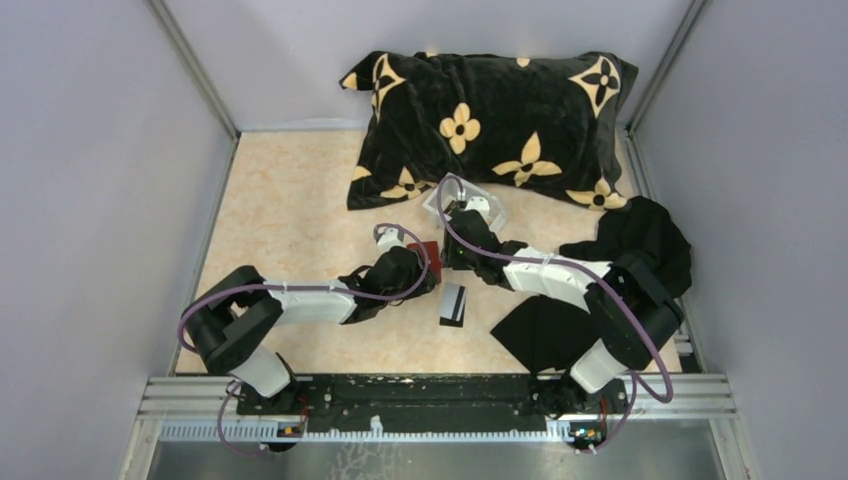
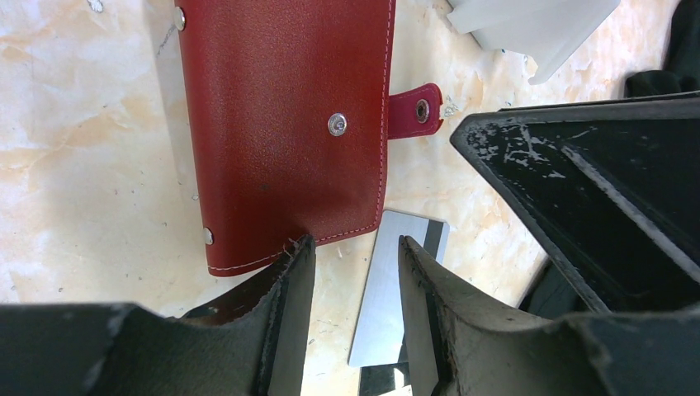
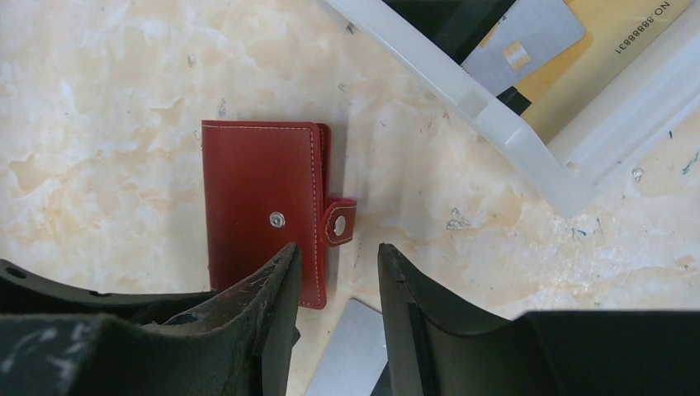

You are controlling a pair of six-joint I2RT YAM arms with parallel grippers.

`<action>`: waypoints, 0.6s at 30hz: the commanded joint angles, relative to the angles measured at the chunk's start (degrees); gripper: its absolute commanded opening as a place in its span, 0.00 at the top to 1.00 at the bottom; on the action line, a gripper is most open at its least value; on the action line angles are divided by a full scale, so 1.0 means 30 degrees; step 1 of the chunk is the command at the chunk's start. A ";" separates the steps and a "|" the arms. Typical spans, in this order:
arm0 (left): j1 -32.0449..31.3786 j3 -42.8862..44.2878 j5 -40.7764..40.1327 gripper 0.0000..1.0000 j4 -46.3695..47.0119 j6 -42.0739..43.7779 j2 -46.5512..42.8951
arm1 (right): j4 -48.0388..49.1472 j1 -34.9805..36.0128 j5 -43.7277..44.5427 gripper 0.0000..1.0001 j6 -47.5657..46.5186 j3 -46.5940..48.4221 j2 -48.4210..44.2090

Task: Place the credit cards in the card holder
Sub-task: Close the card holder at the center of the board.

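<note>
The red card holder [image 2: 281, 124] lies shut and flat on the table, its snap tab [image 3: 338, 223] undone at the side; from above only a red corner [image 1: 429, 250] shows between the two grippers. My left gripper [image 2: 351, 247] is open just short of its near edge, with nothing between the fingers. My right gripper [image 3: 338, 252] hovers open over the holder's tab side. A silver-grey credit card [image 2: 396, 289] with a dark stripe lies on the table [image 1: 300, 200] beside the holder [image 1: 453, 303]. More credit cards, one grey [image 3: 524, 37] and one yellow [image 3: 603, 49], rest in a white tray [image 3: 495, 124].
A black pillow with gold flowers [image 1: 490, 120] fills the back of the table. Black cloth [image 1: 640, 240] lies heaped at the right, with another piece [image 1: 545, 330] by the right arm's base. Grey walls close in both sides. The white tray [image 1: 485, 205] sits just behind the right gripper.
</note>
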 commanded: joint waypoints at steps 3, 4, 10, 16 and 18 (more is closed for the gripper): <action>-0.0137 0.0382 -0.0122 0.52 -0.0245 0.0218 0.0171 | -0.0195 -0.0070 0.0262 0.60 -0.0603 0.1500 0.0866; -0.0116 0.0383 -0.0106 0.52 -0.0232 0.0226 0.0171 | -0.0163 -0.0066 0.0273 0.60 -0.0673 0.1584 0.0955; -0.0126 0.0325 -0.0034 0.52 -0.0158 0.0236 0.0253 | -0.0254 -0.0074 0.0247 0.62 -0.0887 0.2073 0.1501; -0.0142 0.0345 0.0032 0.52 -0.0113 0.0258 0.0270 | -0.0299 -0.0074 0.0147 0.67 -0.0995 0.2338 0.1797; -0.0121 0.0339 0.0055 0.52 -0.0113 0.0262 0.0287 | -0.0361 -0.0073 0.0147 0.68 -0.1030 0.2399 0.1877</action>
